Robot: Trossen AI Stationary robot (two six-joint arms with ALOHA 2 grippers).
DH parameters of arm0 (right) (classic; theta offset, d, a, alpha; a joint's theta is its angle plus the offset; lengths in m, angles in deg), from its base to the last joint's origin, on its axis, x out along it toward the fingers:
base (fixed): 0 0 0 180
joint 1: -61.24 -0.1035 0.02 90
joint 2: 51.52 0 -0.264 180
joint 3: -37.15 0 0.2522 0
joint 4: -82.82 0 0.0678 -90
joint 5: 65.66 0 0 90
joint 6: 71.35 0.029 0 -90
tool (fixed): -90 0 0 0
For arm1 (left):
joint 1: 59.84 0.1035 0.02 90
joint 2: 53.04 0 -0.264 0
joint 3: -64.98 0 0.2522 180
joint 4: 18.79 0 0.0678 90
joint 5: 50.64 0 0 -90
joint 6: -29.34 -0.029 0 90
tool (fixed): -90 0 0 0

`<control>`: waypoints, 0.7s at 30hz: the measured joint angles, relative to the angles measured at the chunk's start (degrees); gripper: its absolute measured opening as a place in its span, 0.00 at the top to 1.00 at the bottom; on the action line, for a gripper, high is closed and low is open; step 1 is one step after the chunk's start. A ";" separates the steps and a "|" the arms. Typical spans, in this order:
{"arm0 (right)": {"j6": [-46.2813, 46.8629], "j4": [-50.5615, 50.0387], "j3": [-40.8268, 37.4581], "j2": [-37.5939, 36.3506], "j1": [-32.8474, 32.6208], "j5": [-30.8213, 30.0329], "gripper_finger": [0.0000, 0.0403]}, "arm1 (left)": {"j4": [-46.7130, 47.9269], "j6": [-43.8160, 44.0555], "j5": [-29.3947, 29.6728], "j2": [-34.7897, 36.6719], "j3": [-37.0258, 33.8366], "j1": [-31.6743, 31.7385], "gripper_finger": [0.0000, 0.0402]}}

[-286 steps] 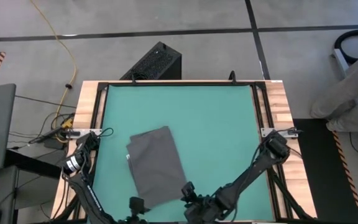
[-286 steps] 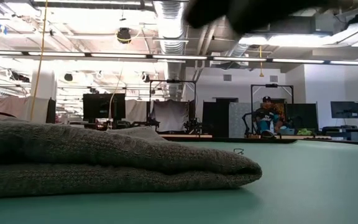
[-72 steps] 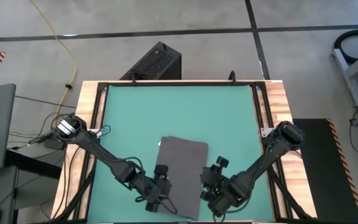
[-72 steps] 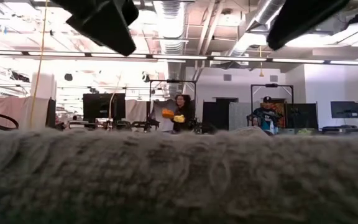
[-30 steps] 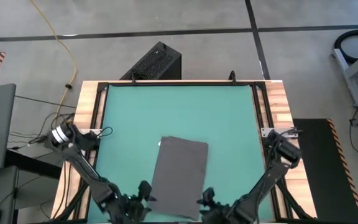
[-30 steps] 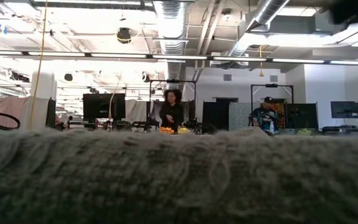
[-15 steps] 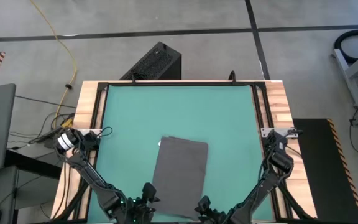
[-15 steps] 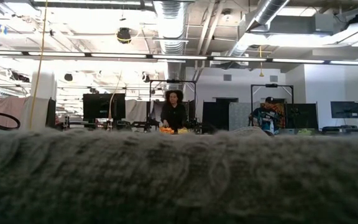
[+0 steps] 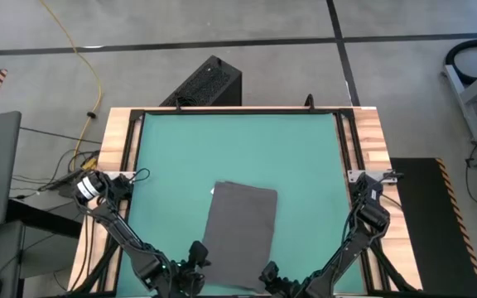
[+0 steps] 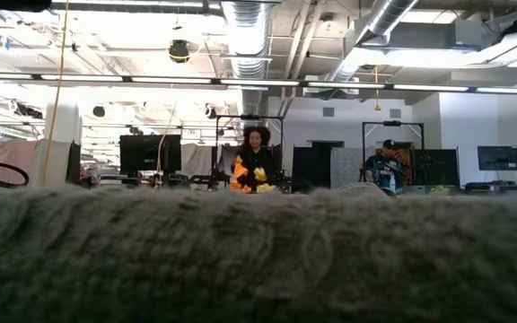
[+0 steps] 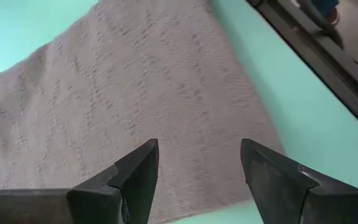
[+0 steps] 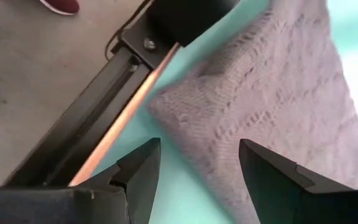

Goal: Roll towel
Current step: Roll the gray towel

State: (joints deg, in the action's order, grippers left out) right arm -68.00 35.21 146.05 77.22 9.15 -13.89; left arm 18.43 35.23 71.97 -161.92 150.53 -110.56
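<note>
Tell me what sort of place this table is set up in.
Probably a large robotics lab or workshop: exposed ceiling ducts, other framed workstations with monitors behind the green mat, and a person working at one.

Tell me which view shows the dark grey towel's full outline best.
The high view: the dark charcoal-grey fabric towel lies flat on the green mat, nearly all of its outline visible. The low view shows only a blurred wall of knit. The left wrist view and the right wrist view each show one end.

Towel (image 9: pixel 240 232) lies flat on mat (image 9: pixel 238 149), at counter's (image 9: pixel 371 136) near edge. Left gripper (image 9: pixel 195 261) beside its left near corner, right gripper (image 9: pixel 270 273) beside its right.
</note>
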 joint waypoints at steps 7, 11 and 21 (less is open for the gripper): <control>-2.49 1.26 -0.02 0.00 1.95 1.07 0.39 | -2.45 -0.68 -2.31 0.02 -4.26 0.55 0.46; -2.99 2.01 -0.02 0.00 3.01 1.46 0.39 | -5.79 -0.63 -2.34 0.02 -6.92 1.00 0.46; 0.99 2.48 -0.02 -0.02 3.83 5.41 0.67 | -11.97 -1.79 -3.99 0.02 -7.52 1.48 0.46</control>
State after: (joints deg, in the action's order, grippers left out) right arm -67.01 37.69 146.02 77.20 12.99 -8.48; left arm 6.46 33.43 67.97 -161.89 143.01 -109.08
